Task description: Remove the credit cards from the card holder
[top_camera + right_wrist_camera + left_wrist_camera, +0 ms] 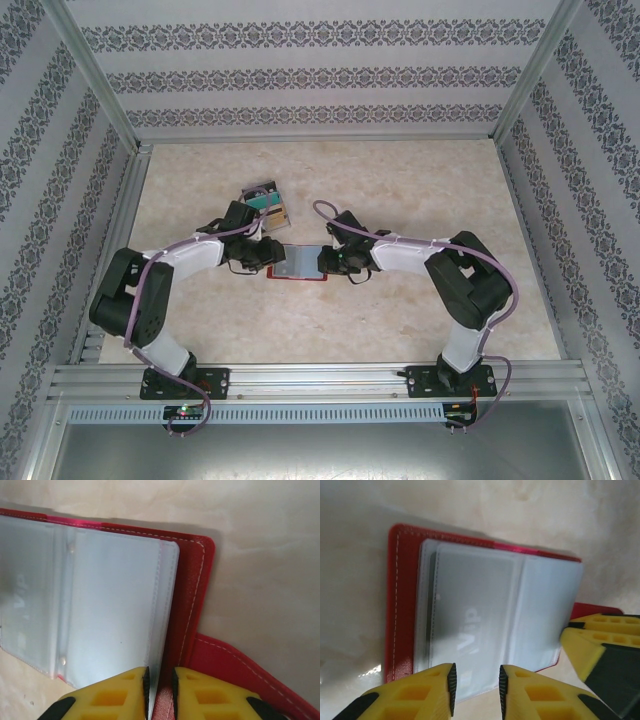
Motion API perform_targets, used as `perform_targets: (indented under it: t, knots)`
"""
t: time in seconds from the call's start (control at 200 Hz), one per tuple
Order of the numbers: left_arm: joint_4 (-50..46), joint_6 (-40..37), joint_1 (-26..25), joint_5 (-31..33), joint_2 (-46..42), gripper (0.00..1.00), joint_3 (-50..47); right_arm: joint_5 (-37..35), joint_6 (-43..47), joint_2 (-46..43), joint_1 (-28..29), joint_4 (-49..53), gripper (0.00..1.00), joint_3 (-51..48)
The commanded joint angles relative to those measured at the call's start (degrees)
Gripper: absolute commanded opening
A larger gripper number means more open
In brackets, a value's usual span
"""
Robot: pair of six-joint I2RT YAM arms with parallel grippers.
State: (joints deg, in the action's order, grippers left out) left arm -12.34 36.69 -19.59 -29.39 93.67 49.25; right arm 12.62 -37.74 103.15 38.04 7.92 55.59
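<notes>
While open, card holder lies between both jaws.

The open card holder lies in the middle of the counter, hemmed at both short ends. The left hand sits over its left edge and the right hand over its right, fingers part open. The left arm and right arm slant in from the near corners. A fanned pile of cards lies just far-left of the holder. The rest of the far half of the counter is bare, as is the near strip before the rail. Patterned walls close off left, far and right.
</notes>
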Motion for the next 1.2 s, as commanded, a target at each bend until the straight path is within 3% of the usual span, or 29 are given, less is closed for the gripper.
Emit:
perform_targets:
  t: [0.0, 0.355, 0.759, 1.194]
  knots:
    - [0.90, 0.78, -0.84, 0.04, 1.44, 0.30, 1.41, -1.03, -0.41, 1.77, 0.53, 1.09, 0.22, 0.76]
    - [-0.76, -0.25, -0.92, 5.25, -0.56, 0.29, 1.48, -0.93, -0.58, 2.12, 0.50, 0.94, 0.22, 0.73]
    - [-2.75, -1.35, -1.12, 4.82, 3.68, 0.28, 2.83, -0.38, -0.58, 2.49, 0.42, 0.91, 0.22, 0.94]
    - [-3.05, -1.53, -1.12, 7.86, -0.17, 0.28, 1.39, -0.15, -0.76, 2.52, 0.45, 0.78, 0.21, 0.77]
